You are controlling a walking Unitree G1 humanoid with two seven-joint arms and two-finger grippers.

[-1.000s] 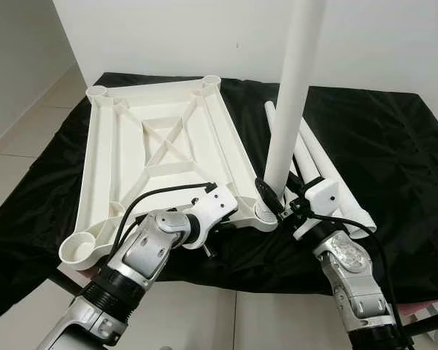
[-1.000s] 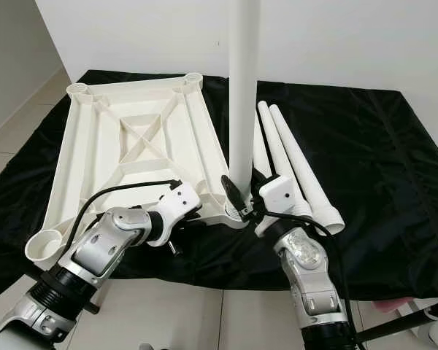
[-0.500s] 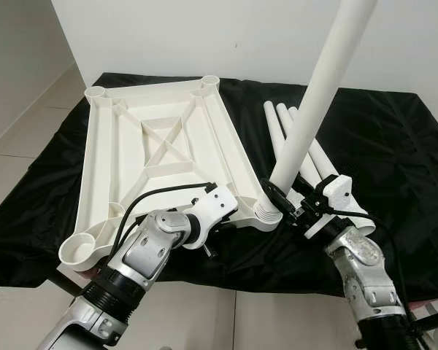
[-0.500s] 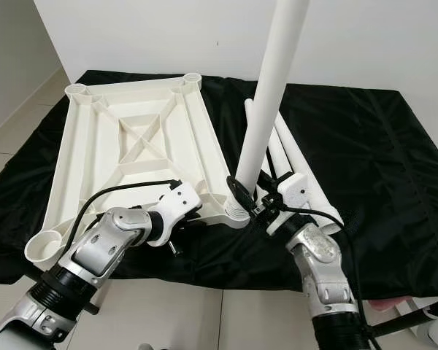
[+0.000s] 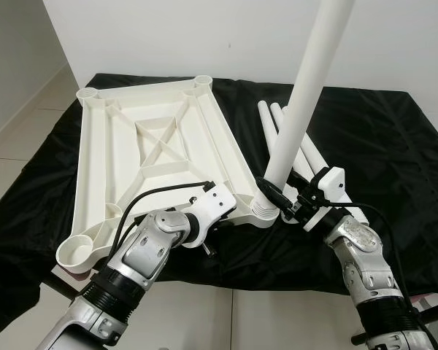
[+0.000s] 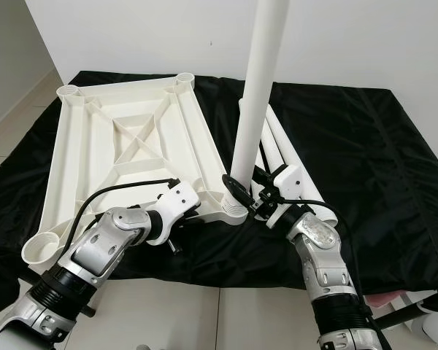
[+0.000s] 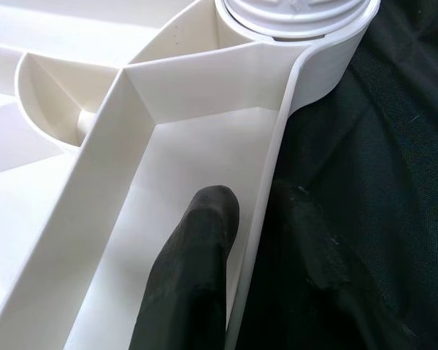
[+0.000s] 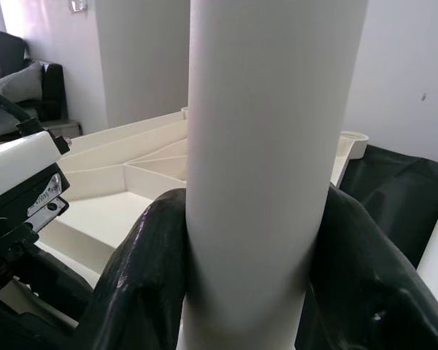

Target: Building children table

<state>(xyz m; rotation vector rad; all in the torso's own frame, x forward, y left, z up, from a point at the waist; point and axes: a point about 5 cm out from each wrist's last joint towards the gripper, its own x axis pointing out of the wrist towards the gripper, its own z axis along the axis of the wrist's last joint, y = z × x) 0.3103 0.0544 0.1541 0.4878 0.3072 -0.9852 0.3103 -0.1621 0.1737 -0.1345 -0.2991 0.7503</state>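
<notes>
Leg going into near-right corner socket of upturned tabletop [image 5: 157,157].
Right pincer [image 5: 277,200] is clamping leg [image 5: 301,109] near its base for seating; left pincer [image 7: 259,240] is pinching tabletop rim, steadying it on the black-draped worktop [image 5: 394,160].

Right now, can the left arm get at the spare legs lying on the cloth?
Probably not. The left tool is clamped on the tabletop rim, and the standing leg held by the right tool stands between it and the spare legs. It would have to let go first.
</notes>
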